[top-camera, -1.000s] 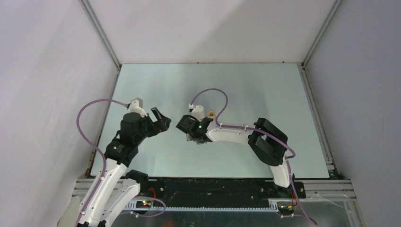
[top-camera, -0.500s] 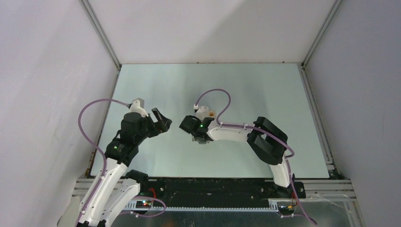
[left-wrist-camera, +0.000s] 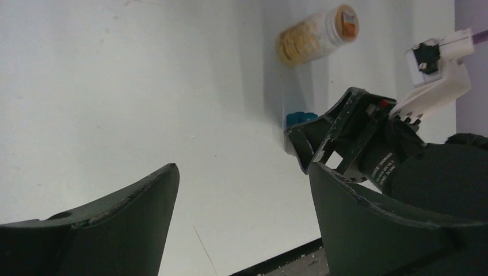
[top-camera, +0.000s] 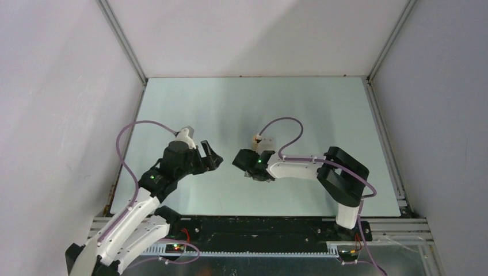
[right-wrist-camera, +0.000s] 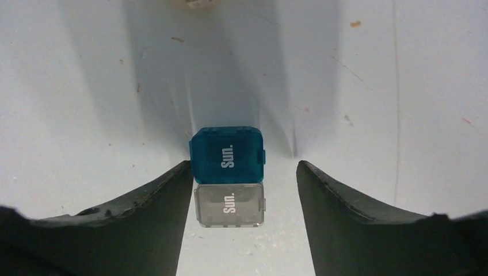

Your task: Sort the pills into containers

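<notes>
Right wrist cam: teal case (right-wrist-camera: 228,155) marked Sun. sits about mid table (right-wrist-camera: 86,69), nearer the near edge, inside your right gripper (right-wrist-camera: 243,172), fingers spread wide, not yet clamped. Step looks like the grasp; next, centre and close gently. Your left gripper (left-wrist-camera: 241,172): wide, empty.

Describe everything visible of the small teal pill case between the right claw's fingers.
The small teal-blue plastic pill case is a rounded square with white "Sun." lettering and a tab on one side. A grey translucent square, marked "Sun." too, adjoins its near edge. It lies on the pale table between the right claw's open fingers, nearly against one.
</notes>
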`<state>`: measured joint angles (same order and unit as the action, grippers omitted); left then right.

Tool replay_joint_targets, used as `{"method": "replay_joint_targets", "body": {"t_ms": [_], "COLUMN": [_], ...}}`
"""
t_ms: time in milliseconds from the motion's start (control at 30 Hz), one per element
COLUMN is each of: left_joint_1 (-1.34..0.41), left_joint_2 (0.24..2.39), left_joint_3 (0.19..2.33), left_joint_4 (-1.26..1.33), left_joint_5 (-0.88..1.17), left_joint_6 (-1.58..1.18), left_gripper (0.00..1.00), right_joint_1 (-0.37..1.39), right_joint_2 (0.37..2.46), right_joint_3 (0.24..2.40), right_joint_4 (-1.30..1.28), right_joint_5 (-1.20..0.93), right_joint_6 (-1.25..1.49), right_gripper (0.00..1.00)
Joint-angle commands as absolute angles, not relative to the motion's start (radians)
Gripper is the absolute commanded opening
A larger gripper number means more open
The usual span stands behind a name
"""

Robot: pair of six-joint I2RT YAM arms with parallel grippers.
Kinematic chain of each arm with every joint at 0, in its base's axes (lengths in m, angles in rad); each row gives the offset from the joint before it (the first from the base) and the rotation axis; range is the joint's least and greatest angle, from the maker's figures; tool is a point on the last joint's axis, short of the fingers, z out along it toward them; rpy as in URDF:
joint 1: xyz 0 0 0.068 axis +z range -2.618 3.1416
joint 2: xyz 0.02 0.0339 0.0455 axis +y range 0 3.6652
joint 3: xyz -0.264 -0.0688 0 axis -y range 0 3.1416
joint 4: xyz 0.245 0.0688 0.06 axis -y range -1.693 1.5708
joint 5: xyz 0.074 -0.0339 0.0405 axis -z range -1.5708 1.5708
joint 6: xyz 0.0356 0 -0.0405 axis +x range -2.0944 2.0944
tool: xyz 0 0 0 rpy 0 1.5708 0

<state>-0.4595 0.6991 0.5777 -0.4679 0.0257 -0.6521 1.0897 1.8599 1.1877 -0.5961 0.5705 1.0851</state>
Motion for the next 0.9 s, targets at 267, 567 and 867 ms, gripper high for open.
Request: {"method": "replay_joint_targets", "body": {"t_ms": [267,567,867], "left_joint_1": [-0.763,-0.970,-1.051], "left_joint_2": [0.912,1.222,1.461], "left_joint_3": [0.569,0.647,0.781], "left_joint_4": [-0.244,-0.085,-0.099], "left_joint_5": [-0.151,-0.238,-0.279], "left_joint_6": [-0.657,-0.588,-0.641], "left_gripper": [0.99,0.96,0.89], "right_joint_1": [1.019,0.869,0.748], "right_joint_2": [1.533,1.246,1.072], "right_joint_3": [1.004,0.773,0.648], "right_joint_4": [-0.536,-0.493,-0.502], "right_joint_5": [0.558,0.457,0.390], "right_joint_6": [1.133,1.073,1.009], "right_gripper": [0.75,0.71,0.71]}}
